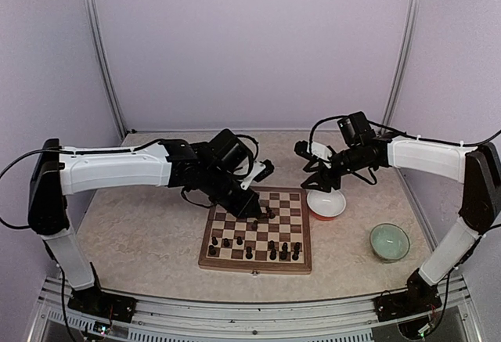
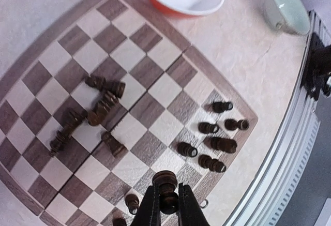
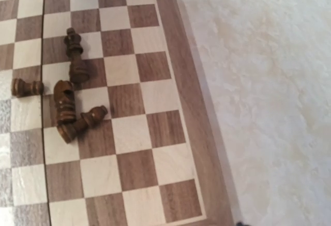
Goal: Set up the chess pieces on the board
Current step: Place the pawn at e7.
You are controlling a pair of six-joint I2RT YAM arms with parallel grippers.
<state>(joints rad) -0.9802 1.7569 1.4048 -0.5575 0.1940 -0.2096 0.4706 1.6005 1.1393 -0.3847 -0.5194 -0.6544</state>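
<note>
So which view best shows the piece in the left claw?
Left wrist: the piece appears large and sharp, gripped in the left claw. Top view: too small to tell apart. Right wrist: not shown.

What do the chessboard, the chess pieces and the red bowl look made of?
The board: wood, visible grain, satin finish. The chess pieces: probably dark-stained turned wood, faint sheen. The bowl: glazed ceramic or plastic, orange-red outside, glossy white inside.
</note>
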